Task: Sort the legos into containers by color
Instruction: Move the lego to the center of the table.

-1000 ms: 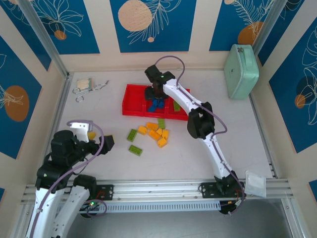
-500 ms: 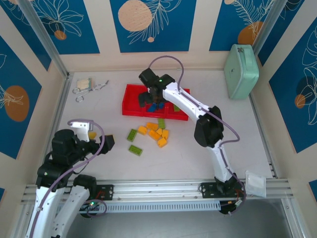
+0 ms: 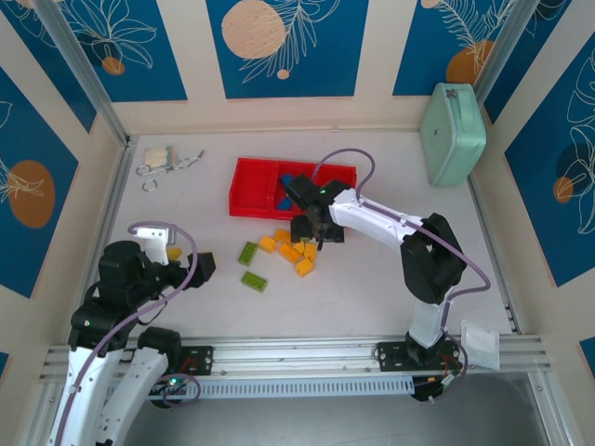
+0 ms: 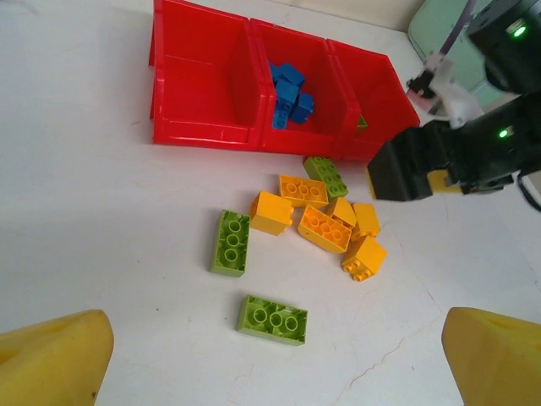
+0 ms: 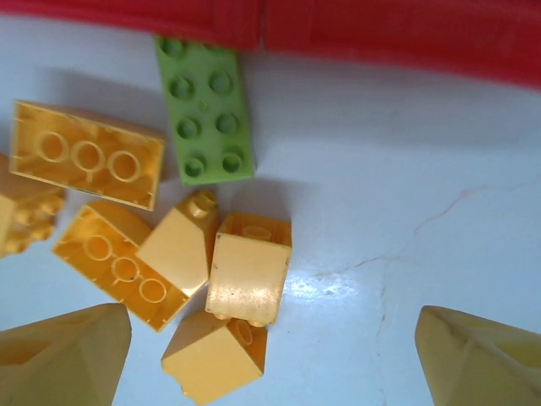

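1. Mint-green rounded case (image 3: 453, 134): far right of the table, close by the right wall.
2. Metal clips (image 3: 181, 163): loose silver wire cluster in the far left corner.
3. Small cream block (image 3: 156, 153): touching the clips at their back.
4. White table (image 3: 186, 311): matt surface with a thin hairline crack (image 5: 439, 207).
5. Walls (image 3: 279, 46): cream with blue panels, pale leaf outlines, and orange and peach discs.
6. Aluminium rail (image 3: 297, 351): runs along the near edge, with a white packet (image 3: 480, 344) at its right end.
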Robot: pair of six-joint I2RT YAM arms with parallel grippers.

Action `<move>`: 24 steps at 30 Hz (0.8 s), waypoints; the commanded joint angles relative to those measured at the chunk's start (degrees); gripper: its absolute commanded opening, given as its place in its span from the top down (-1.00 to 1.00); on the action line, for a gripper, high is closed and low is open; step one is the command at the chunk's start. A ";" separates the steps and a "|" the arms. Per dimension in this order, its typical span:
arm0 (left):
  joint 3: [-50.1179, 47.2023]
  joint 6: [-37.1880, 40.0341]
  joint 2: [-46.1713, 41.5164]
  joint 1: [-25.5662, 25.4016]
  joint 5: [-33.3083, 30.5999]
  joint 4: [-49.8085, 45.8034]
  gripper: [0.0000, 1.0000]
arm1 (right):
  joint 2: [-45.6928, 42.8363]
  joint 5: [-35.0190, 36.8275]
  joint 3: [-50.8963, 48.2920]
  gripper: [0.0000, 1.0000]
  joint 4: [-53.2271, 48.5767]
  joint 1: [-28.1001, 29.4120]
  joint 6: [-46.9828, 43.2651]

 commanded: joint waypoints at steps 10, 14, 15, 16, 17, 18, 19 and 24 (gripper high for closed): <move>-0.41 0.25 -0.52 0.23 1.00 0.97 -0.99 | 3.92 -0.56 -1.97 -0.46 3.20 0.61 2.99; -0.41 0.20 -0.25 0.17 1.11 0.94 -0.99 | 3.14 -0.54 -3.94 -0.29 4.24 0.61 2.35; -0.41 0.29 -0.18 0.18 1.24 0.97 -0.99 | 3.18 -0.42 -4.32 -0.25 4.44 0.54 2.12; -0.41 0.33 -0.10 0.23 1.25 0.98 -0.99 | 3.20 -0.32 -4.57 -0.22 4.27 0.53 2.01; -0.39 0.33 0.07 0.23 1.34 0.98 -0.99 | 3.29 -0.26 -4.85 -0.20 4.10 0.44 1.92; -0.40 0.33 0.03 0.23 1.30 0.94 -0.99 | 3.23 -0.16 -5.12 -0.19 3.94 0.36 1.88; -0.41 0.33 0.02 0.21 1.33 0.99 -0.99 | 3.07 -0.03 -5.38 -0.18 3.79 0.27 1.78; -0.37 0.37 0.06 0.23 1.26 0.95 -0.99 | 1.50 1.02 -7.12 -0.13 2.62 -0.07 1.13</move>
